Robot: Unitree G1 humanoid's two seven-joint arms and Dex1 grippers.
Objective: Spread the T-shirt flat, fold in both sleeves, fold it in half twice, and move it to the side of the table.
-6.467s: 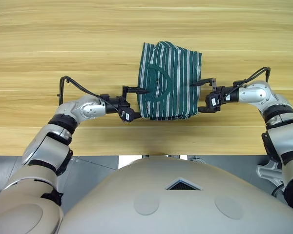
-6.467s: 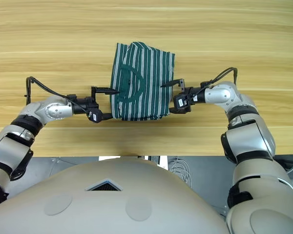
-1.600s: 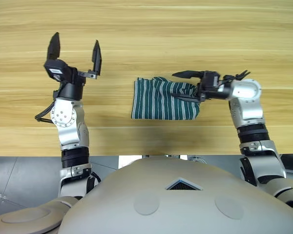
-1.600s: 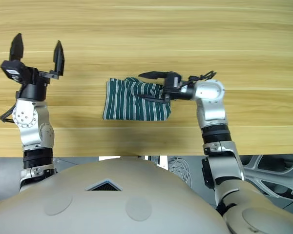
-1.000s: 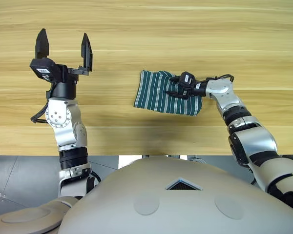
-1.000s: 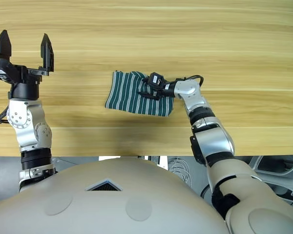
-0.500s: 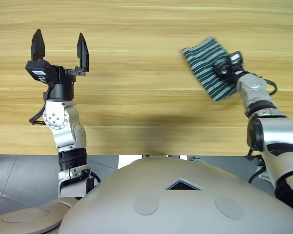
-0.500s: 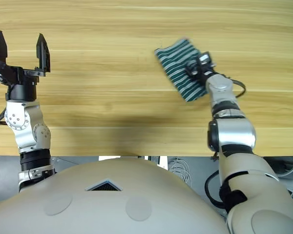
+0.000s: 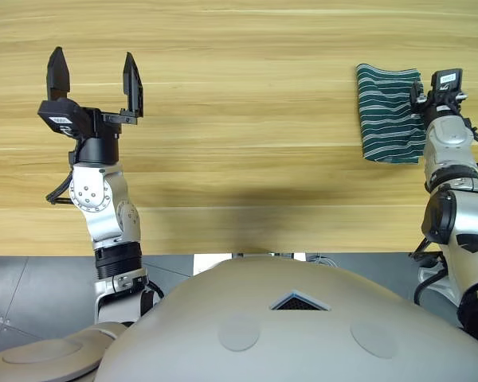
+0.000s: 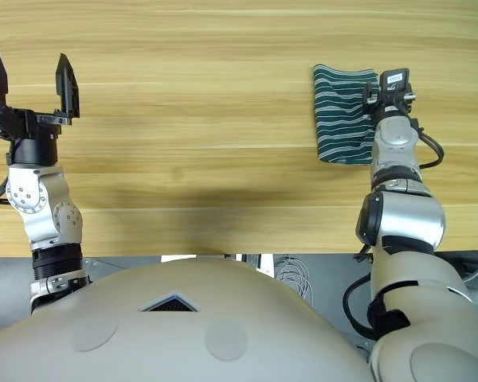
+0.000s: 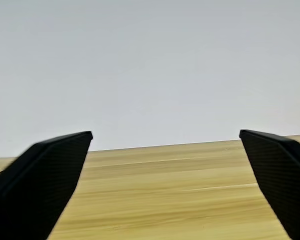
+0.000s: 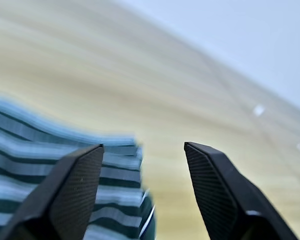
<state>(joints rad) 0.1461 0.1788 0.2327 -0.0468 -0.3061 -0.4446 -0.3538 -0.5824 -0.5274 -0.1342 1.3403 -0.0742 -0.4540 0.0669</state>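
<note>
T-shirt (image 9: 389,113) carried rightward; right claw (image 12: 142,147) covers its edge.

Bright, even light covers the wooden table (image 9: 247,56); the shadows on it are faint and soft-edged, lying low in frame.

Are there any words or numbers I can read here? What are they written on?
On the left gripper, a small white sticker: print too small to read.
On the right gripper, a small white tag: print too small to read.
On the green-and-white striped folded T-shirt: stripes only, no writing.
On the light wooden table: no writing.
</note>
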